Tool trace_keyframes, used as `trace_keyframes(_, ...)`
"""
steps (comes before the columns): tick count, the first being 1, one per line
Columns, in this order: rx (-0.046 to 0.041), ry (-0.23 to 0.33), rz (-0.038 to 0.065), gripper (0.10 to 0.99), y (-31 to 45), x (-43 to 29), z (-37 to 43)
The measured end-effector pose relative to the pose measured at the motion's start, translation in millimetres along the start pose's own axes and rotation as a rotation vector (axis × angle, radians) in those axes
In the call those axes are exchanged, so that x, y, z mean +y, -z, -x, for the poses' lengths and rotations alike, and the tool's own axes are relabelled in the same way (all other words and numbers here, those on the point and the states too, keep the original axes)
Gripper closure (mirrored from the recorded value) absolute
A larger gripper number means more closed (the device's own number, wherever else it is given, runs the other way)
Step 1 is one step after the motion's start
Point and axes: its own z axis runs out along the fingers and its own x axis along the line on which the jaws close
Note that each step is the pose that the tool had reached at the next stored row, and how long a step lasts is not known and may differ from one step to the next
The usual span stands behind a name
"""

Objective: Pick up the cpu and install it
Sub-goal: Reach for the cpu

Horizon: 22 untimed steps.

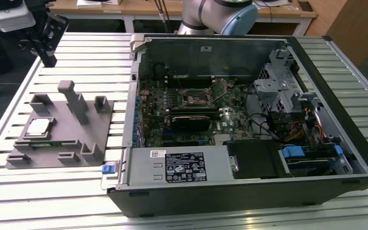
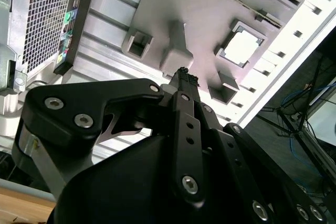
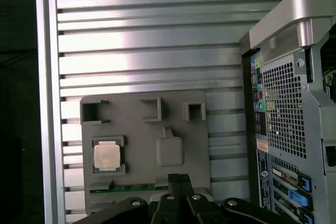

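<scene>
Judge the cpu (image 1: 38, 127), lying flat in a recess of the grey fixture (image 1: 43, 153) at nine o'clock from the computer case (image 1: 235, 194) in the exterior view, as light, stiff, slick-topped and fragile, best pinched by opposite edges, with the gripper (image 1: 48, 60) pressed together, empty, at the fixture's twelve o'clock.

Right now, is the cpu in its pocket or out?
In. The cpu lies flat in a square pocket of the grey fixture; the shut tool is apart from it.
</scene>
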Motion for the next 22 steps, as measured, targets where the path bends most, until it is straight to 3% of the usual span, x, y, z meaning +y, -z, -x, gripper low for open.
trace_keyframes(22,0.0000,0.000,0.000,0.980,-0.8,-0.3,-24.9)
